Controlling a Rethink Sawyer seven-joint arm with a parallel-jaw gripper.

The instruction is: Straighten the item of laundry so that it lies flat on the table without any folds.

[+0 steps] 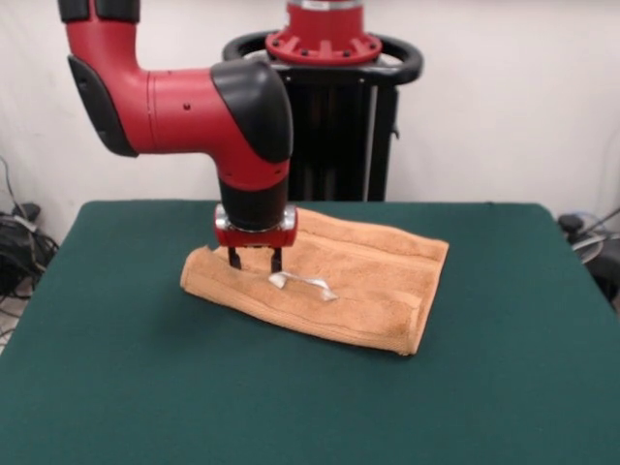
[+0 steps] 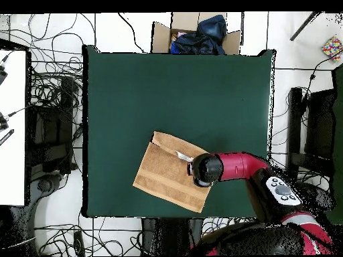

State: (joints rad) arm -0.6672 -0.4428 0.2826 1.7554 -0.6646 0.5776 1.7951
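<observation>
Item: towel (image 1: 334,281), orange-tan, on the green table (image 1: 116,387); position, toward the table's far edge on the robot's side, roughly midway between the two side edges, well clear of all four corners; from above it lies skewed to the table's edges. Condition, as I judge it: not yet flat; in the front view the long edge nearest the camera is thick and rounded, which reads as one half doubled over the other, and a ridge runs across the upper layer; a small white label (image 1: 303,284) lies on top, near the middle of the cloth. Task progress: unfolding still to do; the upper layer must be opened out and the wrinkles drawn away; I see no part of the job I would call finished. Item: gripper (image 1: 255,260), pointing straight down over the towel's end nearest the table's left edge in the front view; jaws almost fully open, the two dark fingertips (image 1: 234,259) at the cloth surface; they are not pinching any fabric.
</observation>
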